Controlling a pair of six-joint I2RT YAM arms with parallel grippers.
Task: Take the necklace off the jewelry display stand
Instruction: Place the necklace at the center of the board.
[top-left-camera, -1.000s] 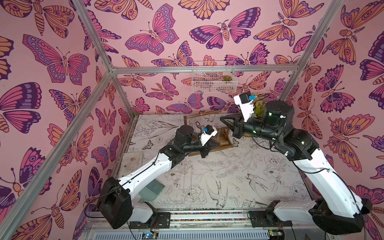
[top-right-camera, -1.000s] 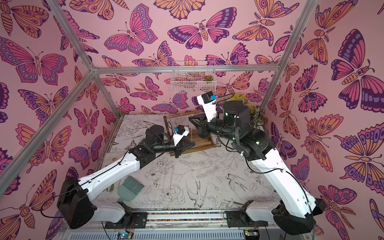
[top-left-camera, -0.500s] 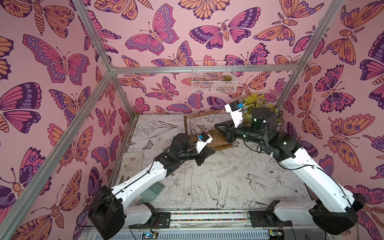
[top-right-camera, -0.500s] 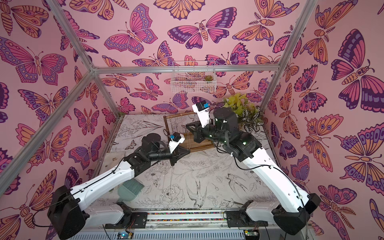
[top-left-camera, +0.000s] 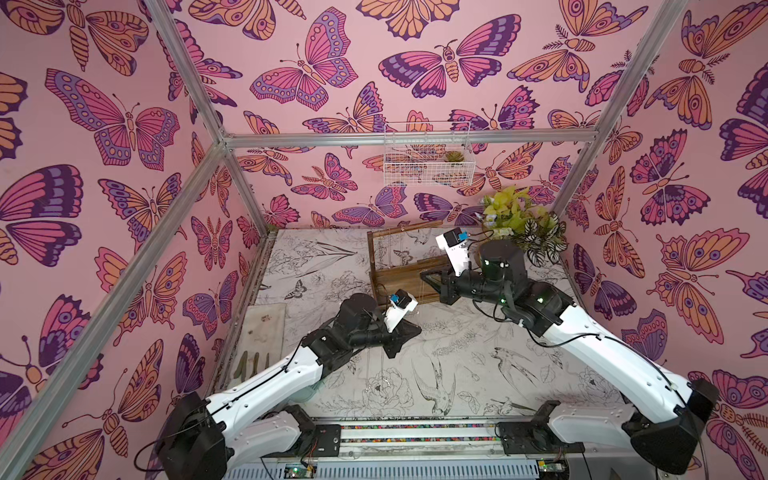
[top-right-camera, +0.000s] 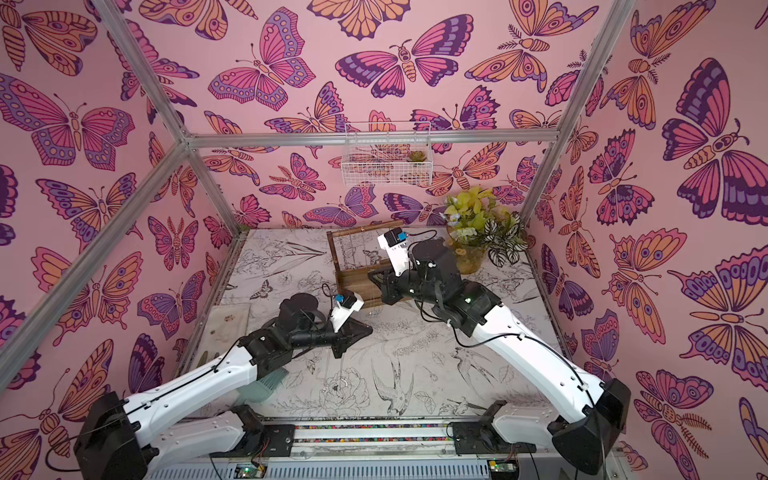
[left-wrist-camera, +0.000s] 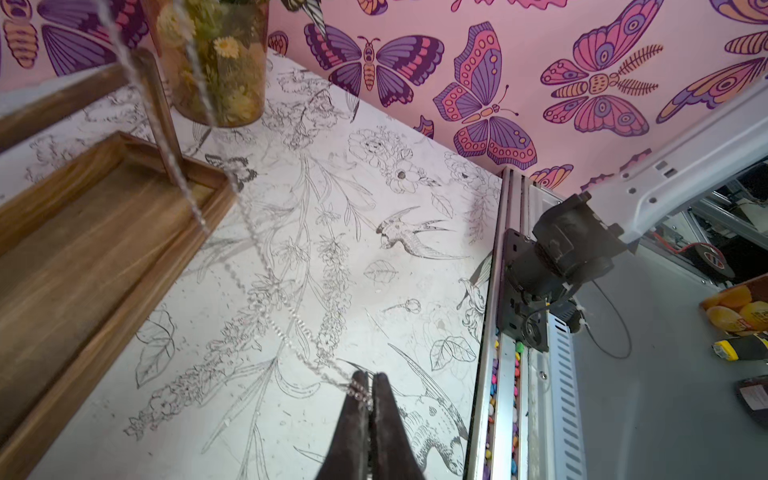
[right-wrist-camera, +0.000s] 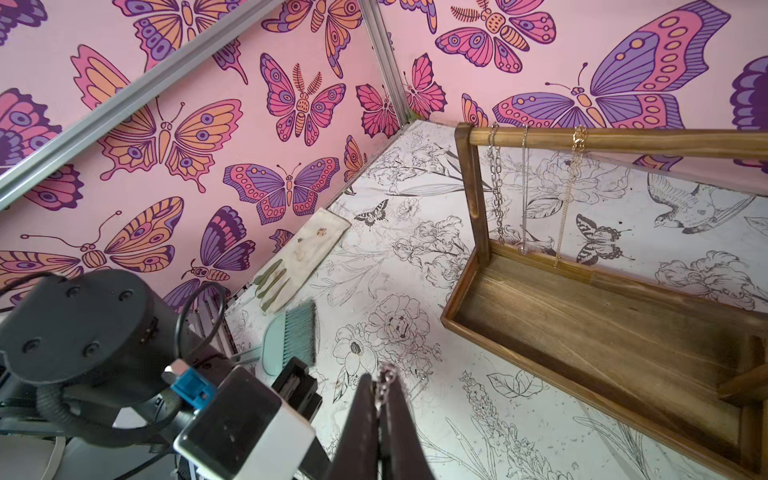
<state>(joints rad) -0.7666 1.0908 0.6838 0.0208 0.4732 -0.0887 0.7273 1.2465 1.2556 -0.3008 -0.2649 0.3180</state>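
The necklace (left-wrist-camera: 286, 328), a thin silver chain, is off the jewelry display stand (top-left-camera: 399, 274) and hangs in the air between my two grippers. My left gripper (left-wrist-camera: 371, 377) is shut on one part of it, low over the printed mat in front of the stand (left-wrist-camera: 83, 249). The right gripper (right-wrist-camera: 380, 380) is shut on another part of the necklace (right-wrist-camera: 386, 370), near the stand's front right corner. In both top views the left gripper (top-left-camera: 415, 330) and the right gripper (top-left-camera: 424, 275) are a short way apart. Three other chains (right-wrist-camera: 524, 187) still hang on the stand's crossbar (right-wrist-camera: 623, 139).
A white wire basket (top-left-camera: 428, 162) hangs on the back wall. A potted plant (top-left-camera: 523, 224) stands behind the right arm. A gardening glove (right-wrist-camera: 299, 257) and a teal brush (right-wrist-camera: 299, 336) lie at the mat's left side, by my left arm (top-left-camera: 291, 374).
Both grippers have drawn back from the stand toward the front with the chain between them. The right arm has also come down. Both stay shut.
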